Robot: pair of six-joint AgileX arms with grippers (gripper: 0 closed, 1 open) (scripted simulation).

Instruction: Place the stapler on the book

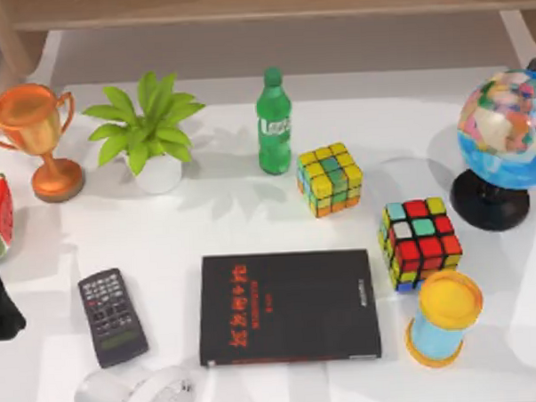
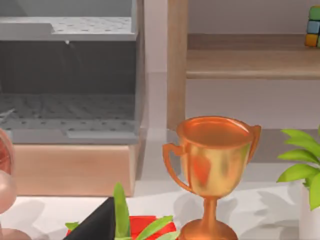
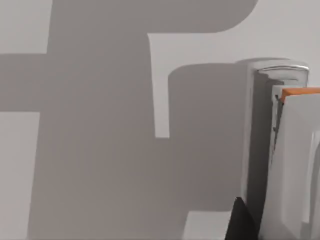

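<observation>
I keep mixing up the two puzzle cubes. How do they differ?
The far cube, near the green bottle, shows mostly yellow and green faces. The near cube, between the globe and the book, looks larger and shows mainly red. Both sit skewed on the table.

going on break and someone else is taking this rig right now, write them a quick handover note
Left arm: low at the table's left edge, holding nothing that I can see; pincer state unclear.
Right arm: seems parked.
Book: flat at front centre, cover bare, with the calculator to its left.
Stapler: probably the pale thing at the front edge, left of the book, below the calculator; it is too faint to be sure.
Done: nothing yet.
Left: grasp the stapler, lift it and set it on the book.
</observation>
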